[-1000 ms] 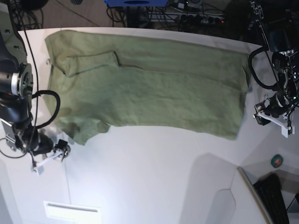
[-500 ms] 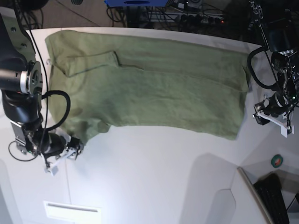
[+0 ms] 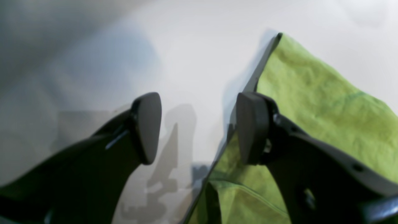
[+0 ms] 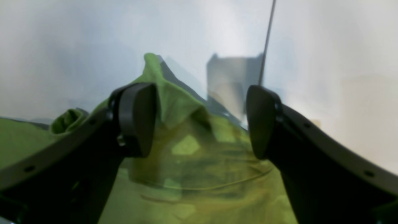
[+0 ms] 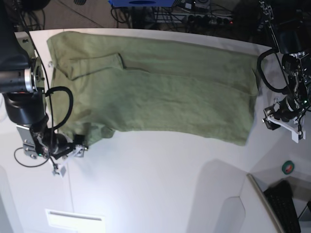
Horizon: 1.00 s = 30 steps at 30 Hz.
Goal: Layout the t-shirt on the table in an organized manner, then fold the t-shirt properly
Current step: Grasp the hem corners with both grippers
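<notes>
Base view, left side: right gripper (image 5: 68, 158) low at the near-left corner of the t-shirt (image 5: 160, 92), jaws spread wide, nothing clamped. Right wrist view shows its two dark pads (image 4: 136, 119) well apart with a bunched, peaked piece of green cloth lying between and under them; the left pad overlaps the fabric but whether it touches can't be told, the right pad looks just clear of it. A thin dark seam line (image 4: 268, 40) runs up the table (image 4: 326, 62) beyond the cloth, and a pale rectangular reflection sits beside it. Middle: olive-green t-shirt spread flat across the far half of the white table (image 5: 155, 184), long axis left to right, a sleeve folded over on the far-left part, near edge running diagonally, near-left corner crumpled by the right gripper. Near half of the table bare, a pale slot-like mark near the front left. Right side: left gripper (image 5: 284, 121) sits just off the right end of the shirt, over bare table. Left wrist view: jaws partly apart, empty, only white table between the fingertips (image 3: 147, 127); the shirt's edge (image 3: 311, 102) runs just beside and behind the right-hand finger, contact can't be told. Small green-and-red round object (image 5: 288, 167) on the surface near right
</notes>
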Each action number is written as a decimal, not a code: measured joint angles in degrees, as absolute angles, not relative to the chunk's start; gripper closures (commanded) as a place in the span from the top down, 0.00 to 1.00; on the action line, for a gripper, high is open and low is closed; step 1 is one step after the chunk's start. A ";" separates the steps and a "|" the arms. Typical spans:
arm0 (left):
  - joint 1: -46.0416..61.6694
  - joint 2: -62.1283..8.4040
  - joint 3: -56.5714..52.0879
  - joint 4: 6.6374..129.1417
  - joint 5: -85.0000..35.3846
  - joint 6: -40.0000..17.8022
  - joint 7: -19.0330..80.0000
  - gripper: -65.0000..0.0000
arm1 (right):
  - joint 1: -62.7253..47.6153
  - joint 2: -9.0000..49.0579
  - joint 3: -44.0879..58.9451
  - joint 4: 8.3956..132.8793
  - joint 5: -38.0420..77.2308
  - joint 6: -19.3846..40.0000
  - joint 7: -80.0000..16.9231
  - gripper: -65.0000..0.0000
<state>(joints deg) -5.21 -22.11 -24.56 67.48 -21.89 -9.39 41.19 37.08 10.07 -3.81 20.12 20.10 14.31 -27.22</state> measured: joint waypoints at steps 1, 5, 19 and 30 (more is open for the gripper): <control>-5.21 -22.13 -24.56 67.48 -21.89 -9.39 41.21 0.57 | 36.91 10.04 -3.81 20.14 20.14 14.31 -27.00 0.66; -5.21 -22.11 -24.53 67.48 -21.91 -9.39 41.17 0.57 | 35.90 9.89 -3.81 20.16 20.51 14.31 -25.98 0.64; -5.23 -22.11 -24.53 67.48 -21.85 -9.39 41.19 0.57 | 35.20 9.80 -3.38 20.29 20.51 14.31 -26.79 0.00; -16.23 -24.21 -12.27 54.70 -21.71 -9.23 40.80 0.94 | 31.09 9.72 -3.38 28.36 20.32 14.31 -27.64 0.00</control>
<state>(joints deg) -16.23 -24.21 -12.27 54.70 -21.71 -9.23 40.80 31.09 9.72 -3.38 28.36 20.32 14.31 -27.64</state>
